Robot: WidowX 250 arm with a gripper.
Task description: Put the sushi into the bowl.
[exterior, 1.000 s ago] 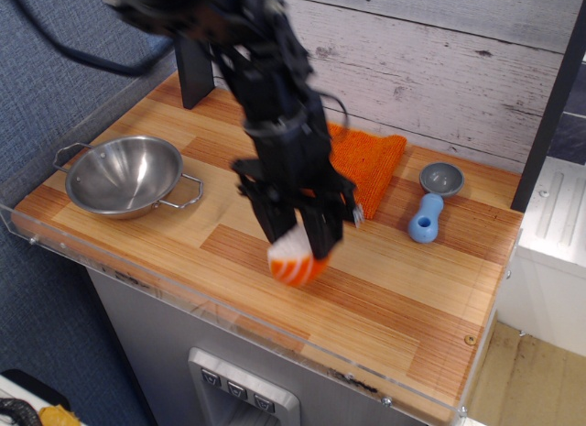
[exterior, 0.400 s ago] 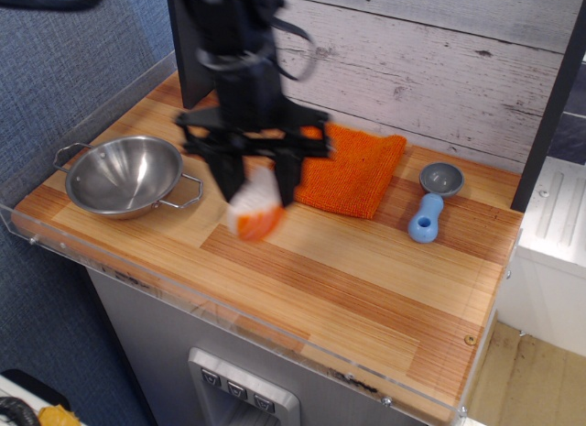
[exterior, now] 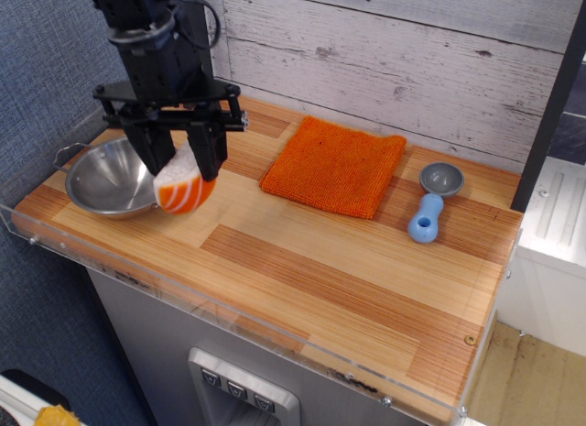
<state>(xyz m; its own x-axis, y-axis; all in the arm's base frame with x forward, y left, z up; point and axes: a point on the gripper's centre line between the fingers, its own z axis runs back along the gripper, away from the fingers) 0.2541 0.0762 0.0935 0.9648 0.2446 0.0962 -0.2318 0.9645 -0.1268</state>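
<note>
My black gripper (exterior: 183, 168) is shut on the sushi (exterior: 184, 189), a half-round orange piece with white stripes and a white rice side. It holds the sushi in the air over the right rim of the bowl (exterior: 99, 176), a shiny steel bowl with wire loop handles at the left end of the wooden counter. The arm hides the bowl's right handle and part of its rim. The bowl looks empty inside.
A flat orange cloth (exterior: 335, 165) lies at the back middle. A blue-handled scoop with a grey head (exterior: 432, 200) lies at the right. A clear acrylic lip (exterior: 229, 311) runs along the counter's front edge. A plank wall stands behind.
My gripper has carried the sushi leftward from the counter's front middle, past the cloth, to the bowl's right rim. The cloth now shows fully.
</note>
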